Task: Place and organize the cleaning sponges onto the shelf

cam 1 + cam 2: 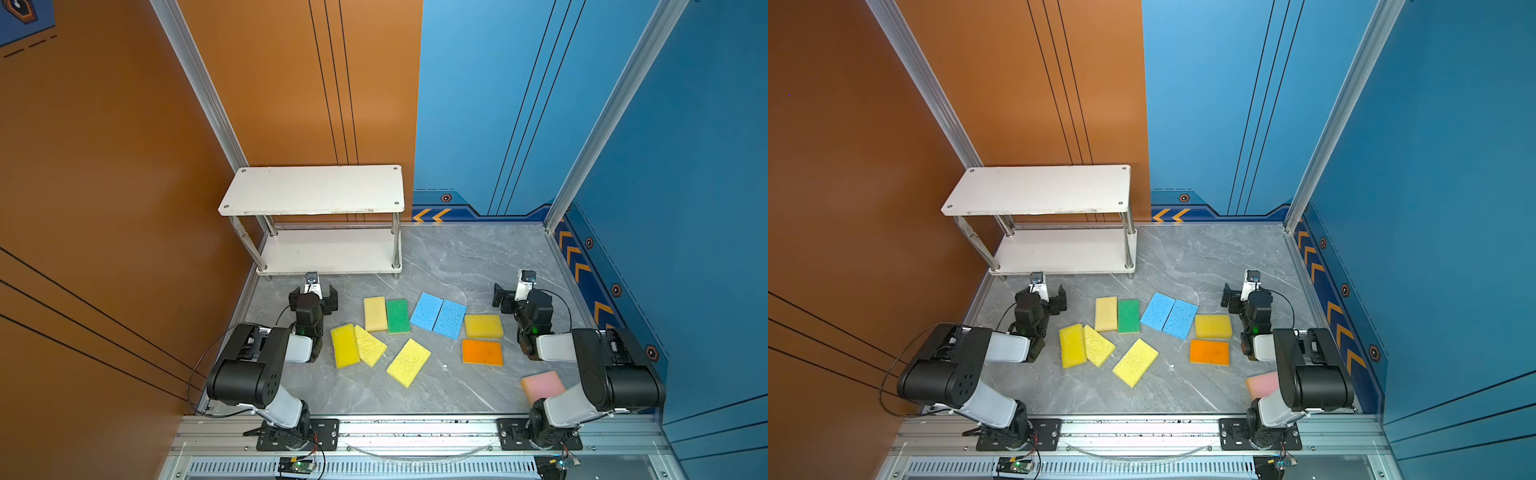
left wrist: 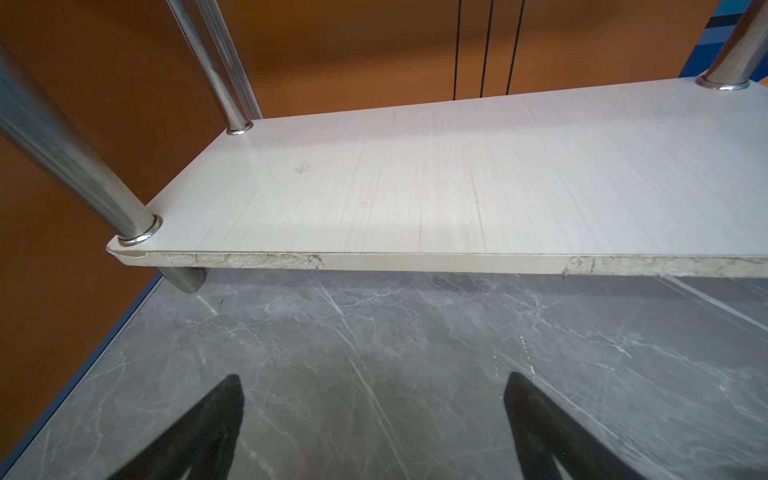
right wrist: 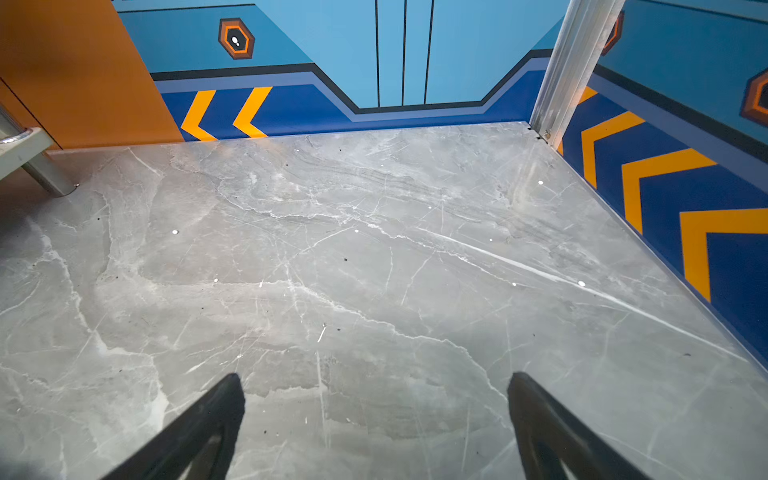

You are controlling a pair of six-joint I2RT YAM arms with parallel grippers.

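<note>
The white two-tier shelf (image 1: 311, 189) (image 1: 1038, 189) stands at the back left, both boards bare. Several cleaning sponges lie flat on the grey marble floor between the arms: beige (image 1: 375, 313), green (image 1: 397, 316), two light blue (image 1: 426, 311), orange (image 1: 482, 352), several yellow (image 1: 345, 345) and a pink one (image 1: 542, 385) partly under the right arm. My left gripper (image 1: 312, 291) (image 2: 374, 382) is open, just in front of the shelf's lower board (image 2: 457, 174). My right gripper (image 1: 521, 293) (image 3: 376, 380) is open over bare floor, right of the sponges.
An orange wall (image 1: 124, 187) runs close along the shelf's left side, and the back wall is orange behind the shelf and blue further right, like the right wall. Shiny posts (image 2: 83, 166) stand at the shelf's corners. An aluminium rail (image 1: 415, 428) carries both arm bases at the front.
</note>
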